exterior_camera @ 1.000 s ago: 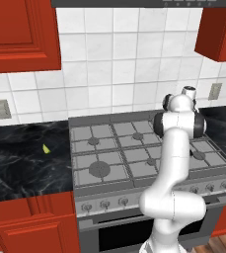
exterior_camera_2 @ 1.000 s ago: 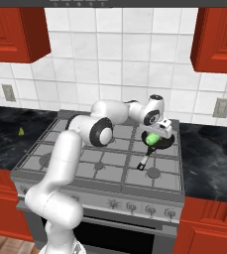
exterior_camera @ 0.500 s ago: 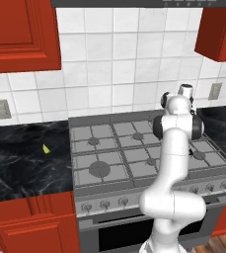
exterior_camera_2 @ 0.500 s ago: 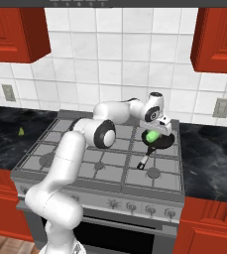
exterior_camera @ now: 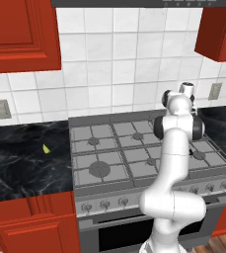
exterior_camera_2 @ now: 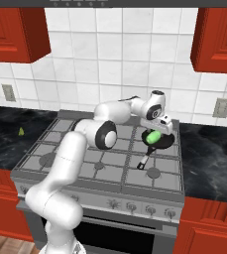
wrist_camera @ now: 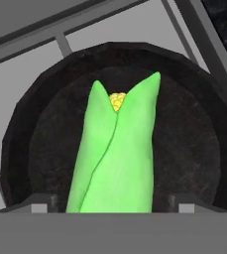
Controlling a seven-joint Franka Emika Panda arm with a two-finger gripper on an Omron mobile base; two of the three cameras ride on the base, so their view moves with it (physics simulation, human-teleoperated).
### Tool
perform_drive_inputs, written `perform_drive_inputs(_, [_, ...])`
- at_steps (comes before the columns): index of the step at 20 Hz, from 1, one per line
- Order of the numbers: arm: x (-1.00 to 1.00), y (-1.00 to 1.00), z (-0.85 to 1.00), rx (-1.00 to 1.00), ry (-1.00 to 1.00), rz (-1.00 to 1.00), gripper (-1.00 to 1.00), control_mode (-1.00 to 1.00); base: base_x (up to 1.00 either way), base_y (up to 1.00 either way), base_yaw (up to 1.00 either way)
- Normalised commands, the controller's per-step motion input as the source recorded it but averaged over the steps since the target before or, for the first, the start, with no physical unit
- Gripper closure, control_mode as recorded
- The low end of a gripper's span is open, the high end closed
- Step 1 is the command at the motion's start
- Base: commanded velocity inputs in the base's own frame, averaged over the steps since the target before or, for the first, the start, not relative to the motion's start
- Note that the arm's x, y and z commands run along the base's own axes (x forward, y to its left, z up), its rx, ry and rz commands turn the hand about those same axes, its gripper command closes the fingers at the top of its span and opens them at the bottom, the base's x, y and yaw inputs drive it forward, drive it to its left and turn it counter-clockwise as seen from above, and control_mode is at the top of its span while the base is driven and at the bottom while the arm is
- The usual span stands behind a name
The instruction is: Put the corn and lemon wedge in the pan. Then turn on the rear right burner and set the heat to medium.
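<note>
The green corn (wrist_camera: 116, 154), yellow kernels showing at its tip, lies in the round black pan (wrist_camera: 194, 144). My gripper (wrist_camera: 112, 206) is just above it, open, with a small gap between each fingertip (wrist_camera: 182, 206) and the husk. In the right base view the corn (exterior_camera_2: 153, 136) rests in the pan (exterior_camera_2: 165, 144) at the stove's rear right, under the gripper (exterior_camera_2: 157, 129); the pan hides the rear right burner. The yellow lemon wedge (exterior_camera: 46, 148) (exterior_camera_2: 21, 131) lies on the black counter left of the stove.
The pan's handle (exterior_camera_2: 143, 161) points toward the stove front. The grey stove (exterior_camera: 114, 153) carries grates and several burners, with a row of knobs (exterior_camera_2: 130, 205) on its front panel. Red cabinets hang at upper left and right. A wall outlet (exterior_camera_2: 217, 107) sits right of the stove.
The hand has shifted slightly right over the pan with the corn. Its fingers have spread apart and no longer press the husk.
</note>
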Motion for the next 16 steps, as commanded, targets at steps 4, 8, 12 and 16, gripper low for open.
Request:
perform_drive_inputs(4, [-0.24, 0.0, 0.0, 0.0, -0.06, 0.0, -1.0, -1.0, 0.0, 0.0, 0.0])
perform_drive_inputs(8, [-0.34, 0.0, 0.04, 0.0, -0.07, 0.0, -1.0, -1.0, 0.0, 0.0, 0.0])
perform_drive_inputs(12, [-0.78, 0.12, 0.04, 0.0, -0.09, 0.0, -1.0, -1.0, 0.0, 0.0, 0.0])
perform_drive_inputs(16, [-0.8, 0.31, 0.15, 0.0, -0.13, 0.0, -1.0, -1.0, 0.0, 0.0, 0.0])
